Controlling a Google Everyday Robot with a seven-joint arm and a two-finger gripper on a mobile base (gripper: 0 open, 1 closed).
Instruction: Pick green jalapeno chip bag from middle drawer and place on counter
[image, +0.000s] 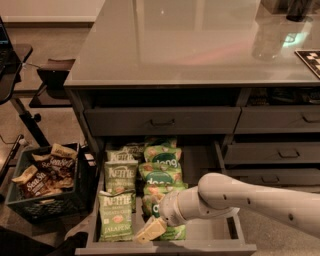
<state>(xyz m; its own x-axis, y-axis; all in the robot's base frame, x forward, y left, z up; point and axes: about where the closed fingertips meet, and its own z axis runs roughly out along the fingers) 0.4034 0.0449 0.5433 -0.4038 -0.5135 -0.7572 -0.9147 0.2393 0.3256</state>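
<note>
The middle drawer (207, 160) is pulled open under the counter (190, 40). A left column of pale green Kettle jalapeno chip bags lies in it; the nearest one (115, 217) is at the front left, with two more behind it (121, 176). A right column holds brighter green dang bags (162, 161). My white arm reaches in from the right. My gripper (150, 230) hangs low over the drawer's front, just right of the nearest jalapeno bag and above the front dang bag.
A black crate (45, 185) of brown chip bags stands on the floor left of the drawer. Closed drawer fronts (162, 121) with dark handles sit above and to the right. A clear container (267, 37) and a checkered board (310, 60) are on the counter's right.
</note>
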